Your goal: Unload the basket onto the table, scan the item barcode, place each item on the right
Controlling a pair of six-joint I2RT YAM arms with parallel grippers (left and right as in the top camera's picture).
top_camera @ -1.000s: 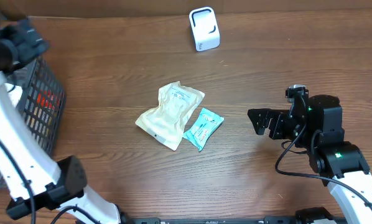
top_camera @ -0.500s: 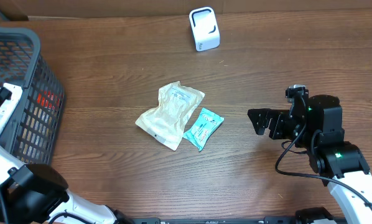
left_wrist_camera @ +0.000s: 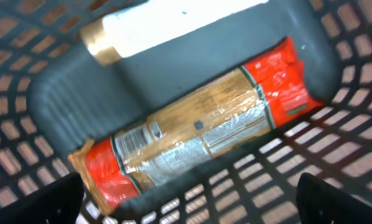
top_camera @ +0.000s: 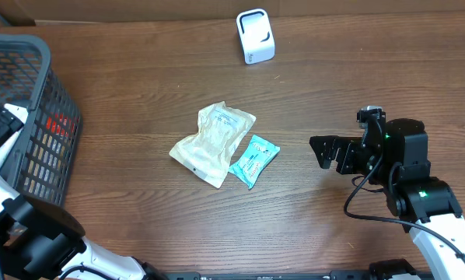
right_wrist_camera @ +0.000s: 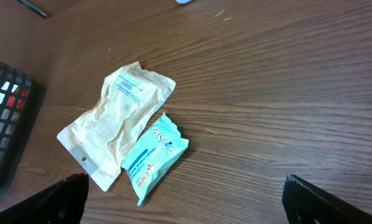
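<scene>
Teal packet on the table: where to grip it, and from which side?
Probably the teal packet's upper-right end in the overhead view, from above: it lies flat, and that end is clear, while its left edge lies against the cream pouch.

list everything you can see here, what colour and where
table: 1, dark brown wood, under everything
barcode scanner: 1, white, far edge of the table, near the centre
pouch: 1, cream, centre of the table
packet: 1, teal, against the pouch's right side
basket: 1, dark grey mesh, left edge of the table
long package: 1, red and tan, lying in the basket
white item: 1, white with a gold end, in the basket beside the long package
left end effector: 1, black, open, above the basket's contents
right end effector: 1, black, open, right of the packet, holding nothing
</scene>
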